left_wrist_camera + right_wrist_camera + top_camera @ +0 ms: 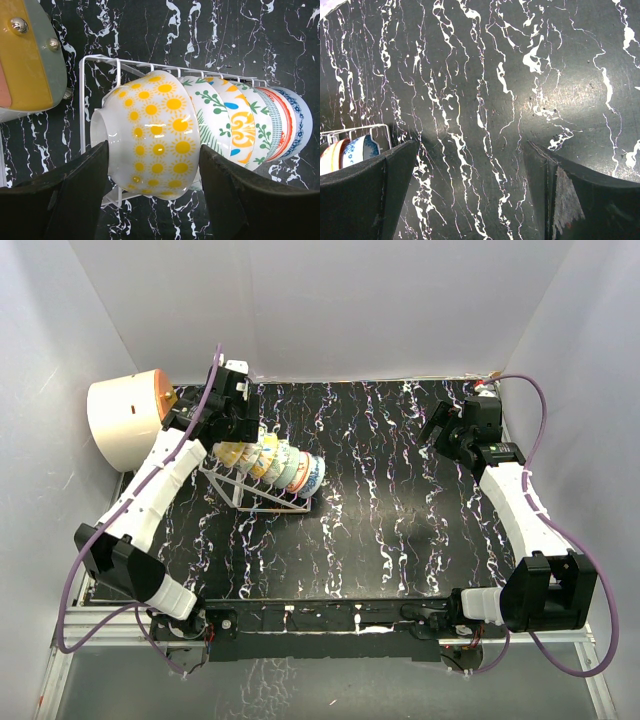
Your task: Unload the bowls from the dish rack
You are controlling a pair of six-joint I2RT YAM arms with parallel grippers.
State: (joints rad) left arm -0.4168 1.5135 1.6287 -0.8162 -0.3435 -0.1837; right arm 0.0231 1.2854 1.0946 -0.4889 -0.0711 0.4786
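Observation:
Several patterned bowls [280, 465] stand on edge in a row in the white wire dish rack [255, 502] at the left of the black marbled table. In the left wrist view the nearest one, a white bowl with yellow suns [155, 125], sits at the rack's [100, 57] end, with green-leaf, orange, teal, red and blue bowls behind it. My left gripper [228, 435] [154, 170] straddles the yellow sun bowl, one finger pressed on each side. My right gripper [445, 430] [470, 185] is open and empty over bare table at the far right.
A large cream-and-orange cylinder [125, 420] lies at the back left, close beside the rack, and shows in the left wrist view [25, 60]. White walls enclose the table. The rack's far end with the blue bowl [350, 152] shows in the right wrist view.

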